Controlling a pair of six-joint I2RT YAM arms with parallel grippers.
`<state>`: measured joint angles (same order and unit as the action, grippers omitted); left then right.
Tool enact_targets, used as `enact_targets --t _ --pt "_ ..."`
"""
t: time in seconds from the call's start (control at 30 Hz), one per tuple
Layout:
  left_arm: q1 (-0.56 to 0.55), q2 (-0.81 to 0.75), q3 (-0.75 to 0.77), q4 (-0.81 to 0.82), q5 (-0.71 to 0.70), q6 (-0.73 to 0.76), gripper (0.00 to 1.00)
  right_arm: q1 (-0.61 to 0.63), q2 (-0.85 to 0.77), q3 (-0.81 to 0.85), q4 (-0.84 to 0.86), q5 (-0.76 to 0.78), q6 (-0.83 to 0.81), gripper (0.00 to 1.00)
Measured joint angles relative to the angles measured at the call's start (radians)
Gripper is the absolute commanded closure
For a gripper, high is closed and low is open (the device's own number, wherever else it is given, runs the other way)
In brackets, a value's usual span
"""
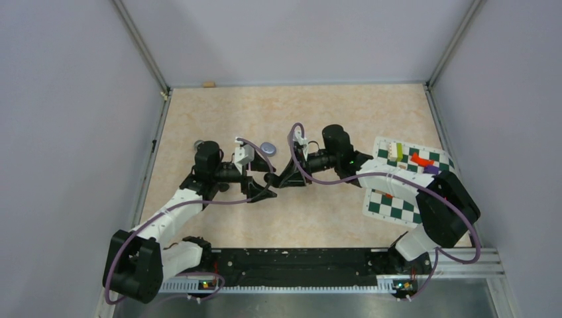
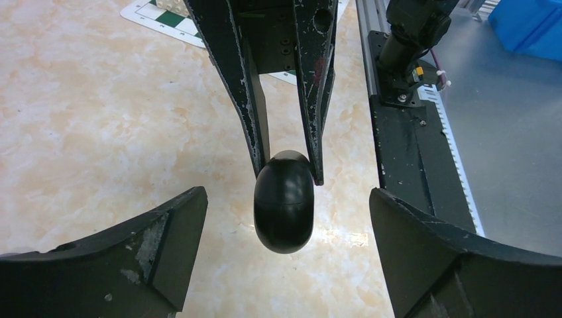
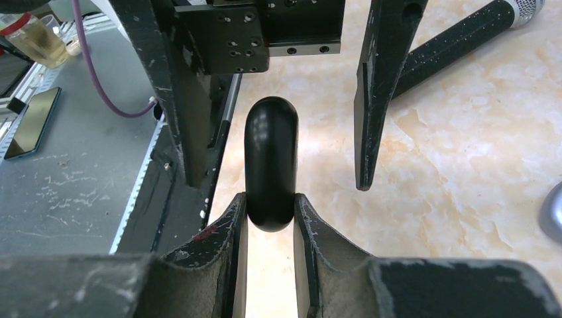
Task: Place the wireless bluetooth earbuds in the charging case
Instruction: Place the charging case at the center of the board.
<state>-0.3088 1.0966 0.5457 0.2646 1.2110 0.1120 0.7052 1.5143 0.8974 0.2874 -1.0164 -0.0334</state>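
The charging case [image 2: 283,205] is a glossy black oval, closed, with a thin seam round it. It hangs well above the marble table, and my right gripper [image 3: 270,202] is shut on its end [image 3: 270,159]. My left gripper [image 2: 285,195] stands wide open on either side of the case without touching it, its fingers [image 3: 371,99] showing in the right wrist view. From above, the two grippers meet at mid-table [image 1: 275,180], and the case is hidden between them. No earbuds show in any view.
Two small greyish round things [image 1: 267,148] [image 1: 197,143] lie behind the grippers. Checkerboard mats [image 1: 391,205] with coloured blocks [image 1: 417,159] sit at the right. A black rod [image 3: 457,40] lies on the table. The arms' base rail [image 1: 291,265] runs along the near edge.
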Motion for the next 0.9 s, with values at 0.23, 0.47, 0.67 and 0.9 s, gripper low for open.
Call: enact_targets --t 0.23,0.47,0.67,0.9 --pt "0.0 0.0 0.0 -0.003 0.0 0.006 0.01 -0.007 -0.004 0.0 -0.014 0.003 -0.011 1.0" --pt "0.0 -0.004 0.0 -0.004 -0.002 0.016 0.01 -0.042 -0.015 0.0 -0.021 0.003 -0.014 1.0" --pt "0.0 -0.008 0.0 -0.004 -0.024 0.019 0.01 -0.1 -0.033 0.0 -0.026 0.003 -0.016 1.0" --pt "0.0 -0.022 0.014 -0.03 -0.076 0.023 0.01 -0.143 -0.059 0.0 -0.026 0.002 -0.017 1.0"
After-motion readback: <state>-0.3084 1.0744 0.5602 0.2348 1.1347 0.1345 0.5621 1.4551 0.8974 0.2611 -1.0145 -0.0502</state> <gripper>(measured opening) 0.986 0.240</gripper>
